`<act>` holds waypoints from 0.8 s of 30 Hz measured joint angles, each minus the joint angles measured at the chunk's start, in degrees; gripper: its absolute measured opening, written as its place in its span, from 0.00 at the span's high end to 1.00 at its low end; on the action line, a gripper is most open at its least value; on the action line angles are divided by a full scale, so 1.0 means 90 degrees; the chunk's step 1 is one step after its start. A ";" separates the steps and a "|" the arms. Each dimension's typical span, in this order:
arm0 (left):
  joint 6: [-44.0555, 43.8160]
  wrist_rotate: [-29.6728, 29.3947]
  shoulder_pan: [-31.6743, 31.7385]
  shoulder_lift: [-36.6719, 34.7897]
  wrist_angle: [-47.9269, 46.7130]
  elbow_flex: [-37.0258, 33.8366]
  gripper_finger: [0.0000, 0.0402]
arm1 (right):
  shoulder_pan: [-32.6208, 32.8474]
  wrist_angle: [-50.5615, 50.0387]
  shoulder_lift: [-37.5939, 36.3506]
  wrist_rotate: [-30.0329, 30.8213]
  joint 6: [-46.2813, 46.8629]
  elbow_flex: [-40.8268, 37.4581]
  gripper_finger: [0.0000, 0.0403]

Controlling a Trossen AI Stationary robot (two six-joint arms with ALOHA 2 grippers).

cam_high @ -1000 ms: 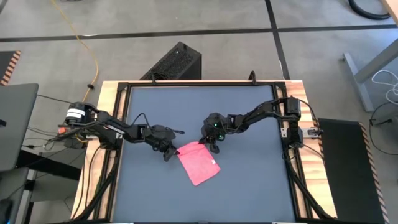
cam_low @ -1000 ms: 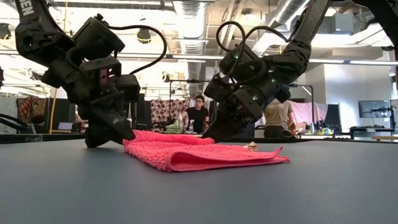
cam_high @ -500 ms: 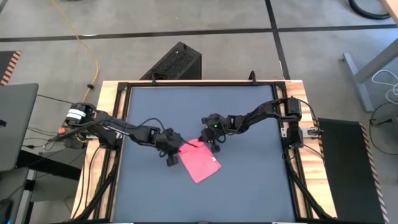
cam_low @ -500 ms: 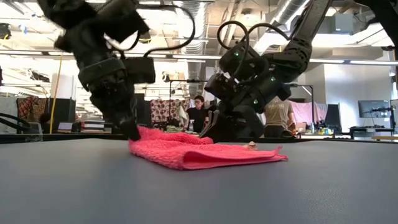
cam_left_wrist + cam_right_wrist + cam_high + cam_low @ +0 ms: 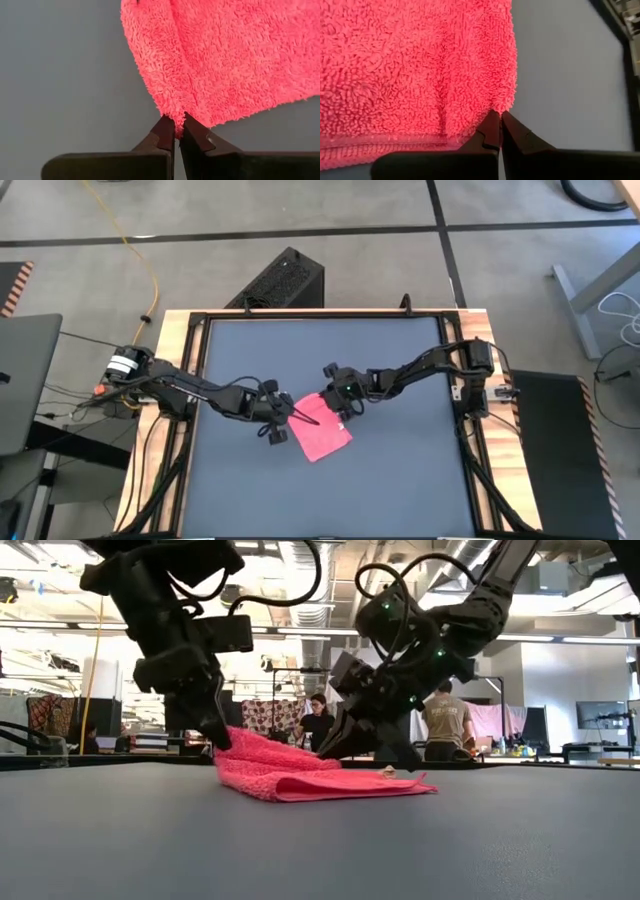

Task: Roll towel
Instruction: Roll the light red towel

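The pinkish-red towel (image 5: 326, 436) lies near the middle of the dark table (image 5: 400, 480), its near part flat and its far edge lifted and doubled over itself (image 5: 262, 752). A tiny white tag (image 5: 388, 772) shows at its right end in the low view. My left gripper (image 5: 290, 418) is shut on the towel's left far corner, just above the table (image 5: 222, 740). My right gripper (image 5: 338, 406) is shut on the right far corner (image 5: 335, 750). My left gripper pinches a corner of the towel (image 5: 176, 119) between its two fingertips, coming slanting down from the table's left. The corner is lifted, and the cloth slopes down from it onto the flat part. My right gripper pinches the towel's edge at a corner (image 5: 501, 107) between its two fingertips, slanting down from the table's right and far side. The held part is raised off the table; the cloth beyond it lies slack.
A black box (image 5: 285, 280) stands on the floor beyond the far edge, and a laptop (image 5: 25, 380) sits left of the table. People stand in the room behind (image 5: 318, 725). Bare tabletop surrounds the towel on all sides.
My left gripper has gone up and slightly toward the table's far side, carrying the towel's far left corner with it. My right gripper has risen a little with its corner. The towel's far part has been lifted, and its patch on the table is shorter; the near end has slid toward the far side.
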 joint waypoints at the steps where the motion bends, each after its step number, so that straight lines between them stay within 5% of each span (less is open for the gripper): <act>1: -0.0001 -0.0004 -0.0019 0.0000 -0.0001 -0.0019 1.00 | 0.0049 0.0013 0.0000 0.0158 -0.0092 0.0000 0.95; 18: 0.0219 -0.1139 -0.0677 0.0517 0.0330 -0.0125 1.00 | 0.1057 0.0424 -0.0117 0.1939 -0.0560 -0.0405 0.96; 24: 0.0297 -0.0998 -0.0753 0.0512 0.0365 -0.0125 1.00 | 0.1428 0.0849 -0.0168 0.2301 -0.0480 -0.0724 0.96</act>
